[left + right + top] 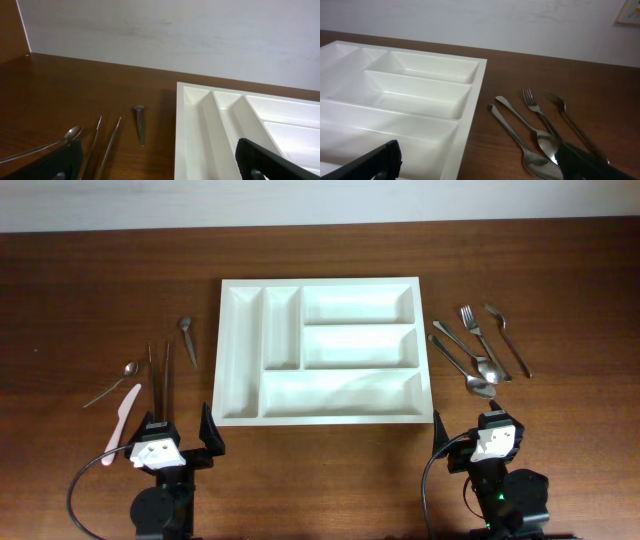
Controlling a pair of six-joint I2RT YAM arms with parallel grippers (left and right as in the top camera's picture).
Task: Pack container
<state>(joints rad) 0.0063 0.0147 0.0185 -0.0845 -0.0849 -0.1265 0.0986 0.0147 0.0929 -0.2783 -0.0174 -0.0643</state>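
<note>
At the near edge of the table (90,270) — left gripper (181,432) spread wide, grasping nothing; right gripper (468,430) likewise | container (320,281) centred — fork (477,332) to its right

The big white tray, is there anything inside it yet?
Nothing yet. From overhead, all five compartments of the white tray are bare. The fork and pink knife lie outside it on the table. Nothing covers the tray, so nothing is hidden.

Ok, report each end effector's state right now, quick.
Left end effector: open, holding nothing.
Right end effector: open, holding nothing.
</note>
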